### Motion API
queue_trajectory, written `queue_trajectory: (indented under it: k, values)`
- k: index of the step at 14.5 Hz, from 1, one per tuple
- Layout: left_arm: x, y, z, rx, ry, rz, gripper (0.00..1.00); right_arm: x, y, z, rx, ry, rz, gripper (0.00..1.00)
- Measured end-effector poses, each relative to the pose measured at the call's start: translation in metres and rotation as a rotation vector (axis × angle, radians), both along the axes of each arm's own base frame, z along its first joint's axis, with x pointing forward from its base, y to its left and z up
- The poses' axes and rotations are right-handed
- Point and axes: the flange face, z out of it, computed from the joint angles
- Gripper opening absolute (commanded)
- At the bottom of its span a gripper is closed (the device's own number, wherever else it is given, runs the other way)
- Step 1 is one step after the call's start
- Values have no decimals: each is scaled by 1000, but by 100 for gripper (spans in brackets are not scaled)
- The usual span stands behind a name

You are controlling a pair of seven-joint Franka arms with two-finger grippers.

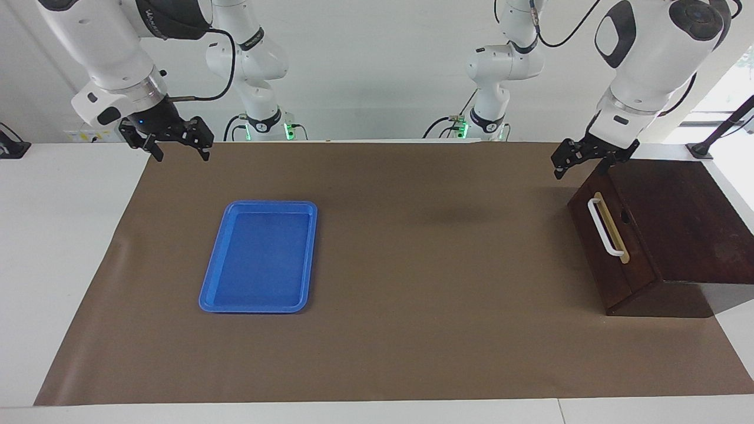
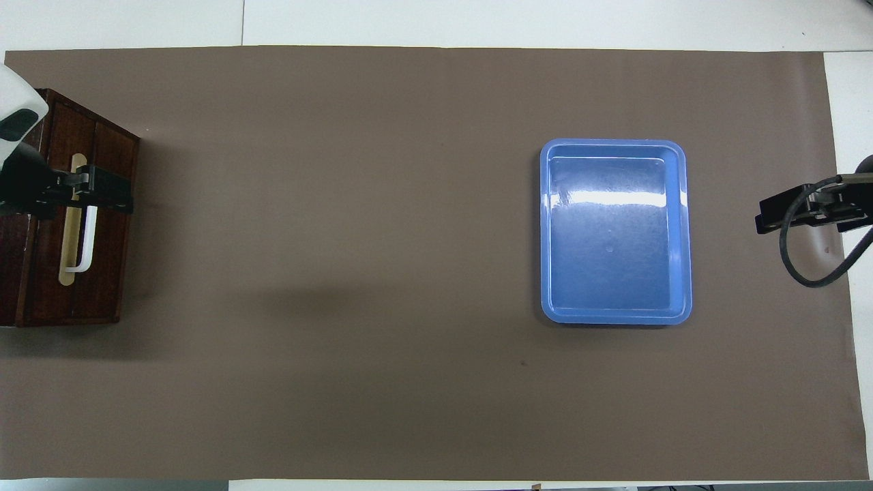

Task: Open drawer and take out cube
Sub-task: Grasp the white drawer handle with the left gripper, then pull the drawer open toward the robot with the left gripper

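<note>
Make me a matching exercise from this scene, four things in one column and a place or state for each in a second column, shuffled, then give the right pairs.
Things:
1. drawer
2. blue tray
3. left gripper
4. right gripper

Descriptions:
A. open, up over the mat's edge at the right arm's end
B. closed, white handle showing
C. open, up beside the dark box's upper corner
D. lies flat on the brown mat, nothing in it

Pairs: 1-B, 2-D, 3-C, 4-A
</note>
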Motion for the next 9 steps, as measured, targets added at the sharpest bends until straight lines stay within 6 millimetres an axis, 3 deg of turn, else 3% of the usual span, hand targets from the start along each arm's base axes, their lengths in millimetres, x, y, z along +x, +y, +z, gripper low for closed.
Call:
queue_trajectory:
  k: [5,9]
  values:
    - [12,-12,-47,193,-85,-153,100,0,0,0,0,0,0,100]
    - [20,-9,-105,281,-138,-247,100,0,0,0,0,0,0,100]
